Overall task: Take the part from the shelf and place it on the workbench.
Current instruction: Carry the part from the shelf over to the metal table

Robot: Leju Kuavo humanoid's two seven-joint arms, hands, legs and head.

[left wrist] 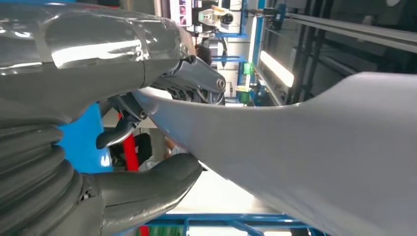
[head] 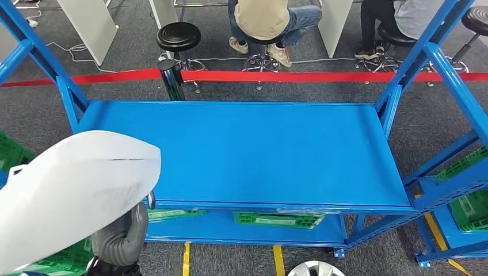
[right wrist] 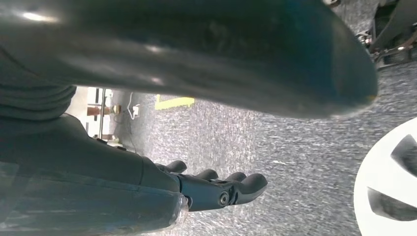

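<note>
A large white curved part [head: 69, 190] fills the lower left of the head view, hanging in front of the left end of the blue table top [head: 241, 149]. My left hand [head: 118, 236] grips it from below. In the left wrist view the part [left wrist: 314, 147] lies between the thumb [left wrist: 147, 184] and the darker fingers [left wrist: 196, 81] of my left hand [left wrist: 162, 128]. My right hand [right wrist: 216, 189] hangs over the grey carpet with its fingers stretched out and nothing in them.
Blue upright frames [head: 403, 80] flank the table, and green crates [head: 279, 219] sit on its lower shelf, with more at the right [head: 472, 207]. Behind it run a red barrier tape [head: 288, 76], a black stool [head: 178, 37] and seated people [head: 265, 23]. A white spoked disc [head: 315, 269] lies on the floor.
</note>
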